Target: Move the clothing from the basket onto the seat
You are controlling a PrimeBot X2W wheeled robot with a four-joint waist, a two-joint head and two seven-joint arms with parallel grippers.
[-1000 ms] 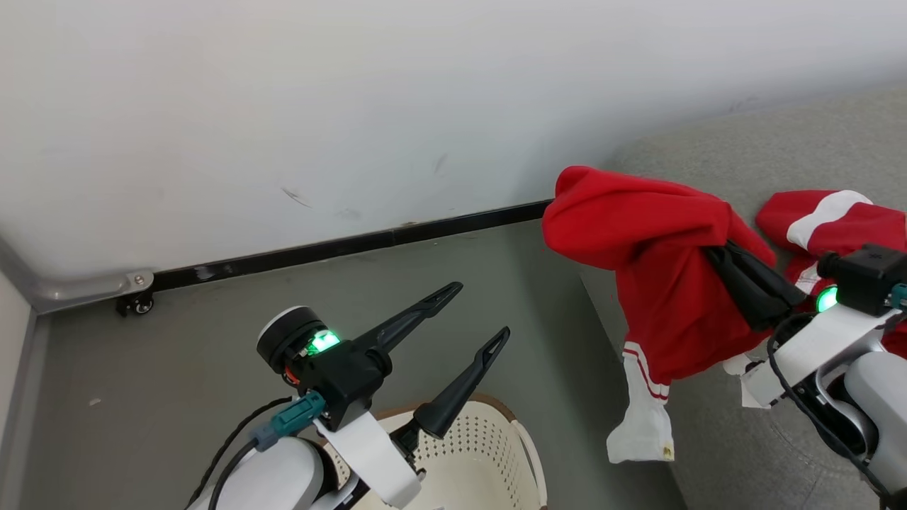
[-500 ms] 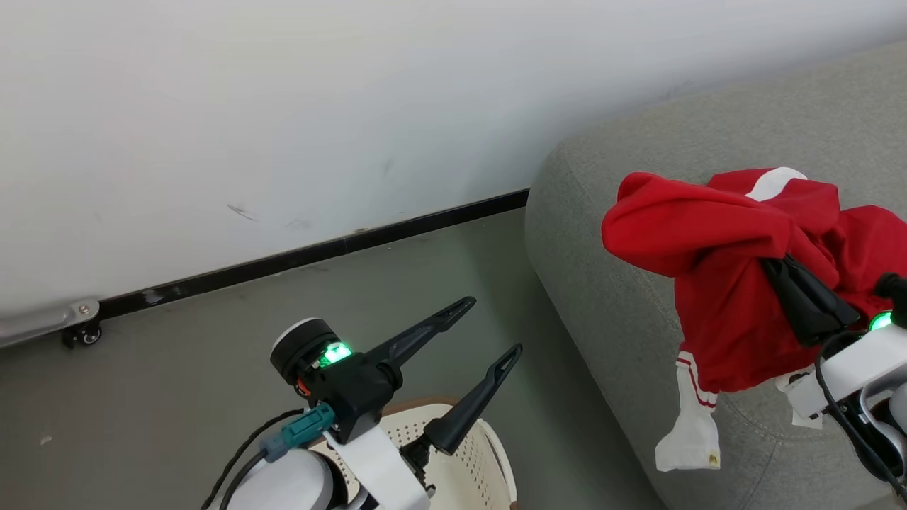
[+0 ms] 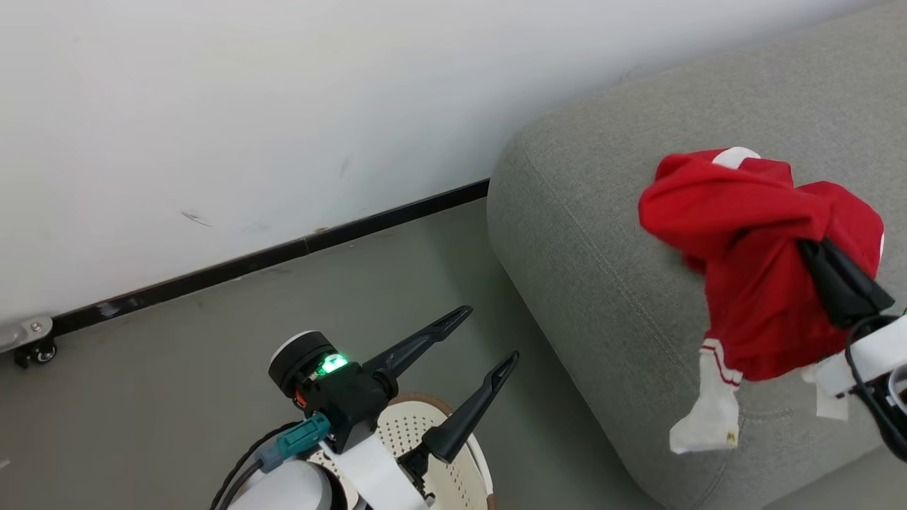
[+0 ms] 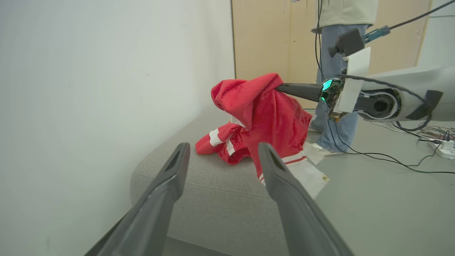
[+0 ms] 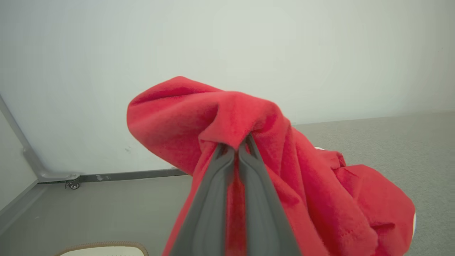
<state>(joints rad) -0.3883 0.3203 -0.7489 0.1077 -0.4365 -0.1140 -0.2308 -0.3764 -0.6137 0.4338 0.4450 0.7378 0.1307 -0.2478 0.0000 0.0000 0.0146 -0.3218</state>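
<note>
Forearm on the left side is raised above the basket point(image 3: 425, 399); the left gripper point(image 3: 487, 333) hovers there with its long fingers spread fully apart, pointing up and right toward the sofa point(image 3: 588, 234), holding nothing. From the right, the right gripper point(image 3: 825, 269) reaches over the sofa's seat, fingers pressed together on a fold of the red garment point(image 3: 751, 297), which is lifted clear of the cushion. Its long axis hangs near vertical: bunched top above the pinch, white striped cuff point(image 3: 708, 418) lowest, dangling at the sofa's rounded outer edge. A strip of grey floor point(image 3: 212, 340) separates basket and sofa. The sofa's end stands close to the wall point(image 3: 283, 106) and black skirting point(image 3: 283, 249). Just beyond the held piece, a second garment point(image 4: 220, 142), red with white stripes, lies crumpled on the seat. Farther off, a person in jeans point(image 4: 336, 71) stands on the floor.
</note>
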